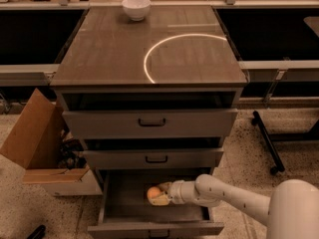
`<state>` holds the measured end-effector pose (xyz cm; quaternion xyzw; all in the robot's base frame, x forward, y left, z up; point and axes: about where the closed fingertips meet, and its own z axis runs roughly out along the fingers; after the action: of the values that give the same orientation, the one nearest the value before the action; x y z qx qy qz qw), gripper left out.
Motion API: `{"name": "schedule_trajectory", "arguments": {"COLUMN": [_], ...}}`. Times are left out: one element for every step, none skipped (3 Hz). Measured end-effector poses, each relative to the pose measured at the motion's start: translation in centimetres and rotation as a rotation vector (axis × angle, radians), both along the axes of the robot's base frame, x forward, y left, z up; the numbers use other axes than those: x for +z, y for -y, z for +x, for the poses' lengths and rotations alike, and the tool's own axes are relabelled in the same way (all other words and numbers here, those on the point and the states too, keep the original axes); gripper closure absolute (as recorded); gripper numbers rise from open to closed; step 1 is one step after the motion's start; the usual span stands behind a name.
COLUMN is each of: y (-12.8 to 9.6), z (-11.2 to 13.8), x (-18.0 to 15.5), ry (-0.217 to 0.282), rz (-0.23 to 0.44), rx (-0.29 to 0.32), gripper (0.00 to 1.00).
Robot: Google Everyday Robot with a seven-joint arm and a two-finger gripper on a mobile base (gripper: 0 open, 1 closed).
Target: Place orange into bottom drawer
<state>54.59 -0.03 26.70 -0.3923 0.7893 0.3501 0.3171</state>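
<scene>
The bottom drawer (124, 205) of the grey-brown cabinet is pulled open, and its front edge (155, 229) is at the bottom of the view. The small round orange (153, 192) is inside the drawer, near the middle, low over the floor. My gripper (160, 198) reaches into the drawer from the right. Its pale fingers are opening around the orange. The white forearm (219, 192) crosses the drawer's right side.
The two upper drawers (149, 122) are slightly open, each with a black handle. A white bowl (136, 7) stands at the back of the cabinet top. An open cardboard box (35, 143) sits on the floor at the left. A black stand leg (266, 141) is at the right.
</scene>
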Motion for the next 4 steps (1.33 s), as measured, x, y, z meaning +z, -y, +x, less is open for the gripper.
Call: {"name": "schedule_trajectory", "arguments": {"y": [-0.5, -0.6, -0.5, 0.0], "z": [1.2, 2.5, 3.4, 3.6], "x": [-3.6, -5.9, -7.7, -8.1], "ry": [-0.029, -0.052, -0.067, -0.064], "rz": [-0.014, -0.023, -0.023, -0.012], "rx": [-0.020, -0.032, -0.053, -0.077], "gripper": [0.50, 0.27, 0.04, 0.00]}}
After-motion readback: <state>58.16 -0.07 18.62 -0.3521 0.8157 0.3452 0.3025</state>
